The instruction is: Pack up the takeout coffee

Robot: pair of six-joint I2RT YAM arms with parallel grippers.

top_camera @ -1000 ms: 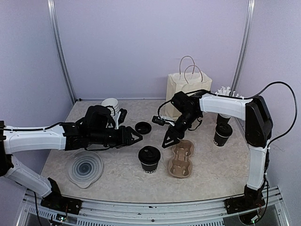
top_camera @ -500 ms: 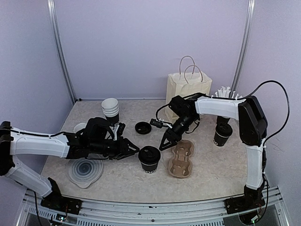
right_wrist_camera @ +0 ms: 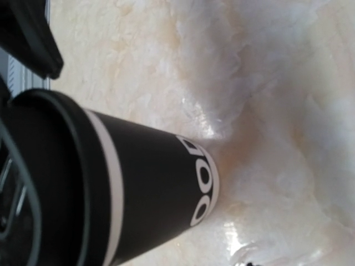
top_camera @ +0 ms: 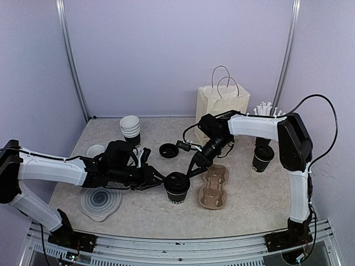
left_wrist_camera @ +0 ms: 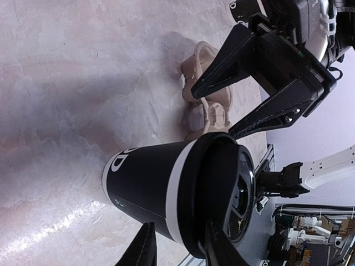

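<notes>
Standing beside the empty carrier tray (top_camera: 214, 189), the lidded cup (top_camera: 176, 188) awaits packing; right claw (top_camera: 193, 168) gapes empty, left claw (top_camera: 159, 180) half-shut at its lid, grip uncertain.

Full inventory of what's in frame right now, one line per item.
lidded coffee cup: 2, black, one front centre, the other at right
pulp carrier tray: 1, brown, empty, right of the centre cup
loose lid: 1, black, mid-table
stack of lidless cups: 1, white insides, back left
paper bag: 1, cream, back centre
straws: bunch, white, back right, holder mostly hidden
clear plastic dish: 1, translucent, front left
small round item: 1, white, left, kind unclear
table: 1, pale marbled
left pincer: half-shut, at the centre cup's lid
right pincer: open, just behind that cup
</notes>
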